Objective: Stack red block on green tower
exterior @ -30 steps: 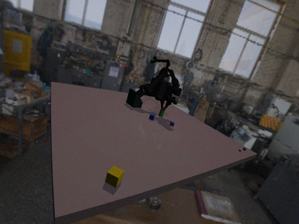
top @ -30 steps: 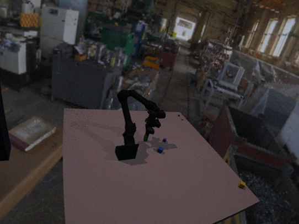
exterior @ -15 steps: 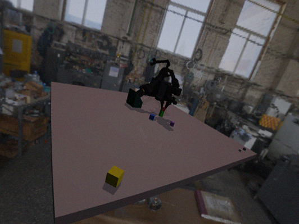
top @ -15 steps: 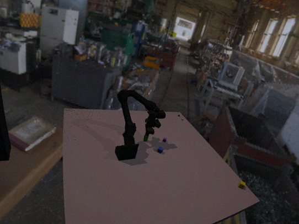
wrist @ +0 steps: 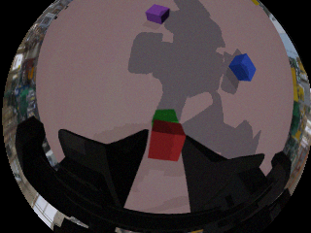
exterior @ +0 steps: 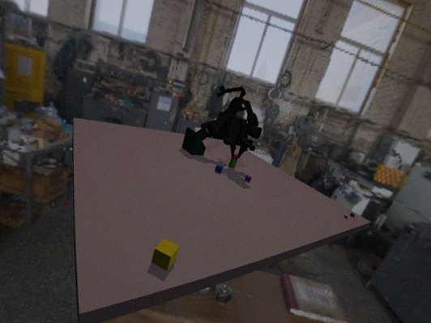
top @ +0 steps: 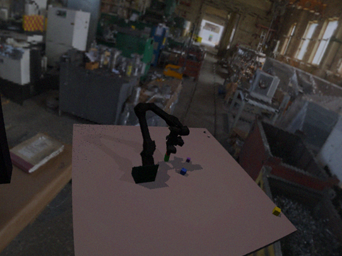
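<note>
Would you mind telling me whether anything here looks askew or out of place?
Nothing looks toppled. The red block sits on the green tower between the opening claw. The yellow block lies far off near the table's edge.

Blue (exterior: pixel 218 168), purple (exterior: pixel 247 178), yellow cubes (exterior: pixel 165 254)
</note>
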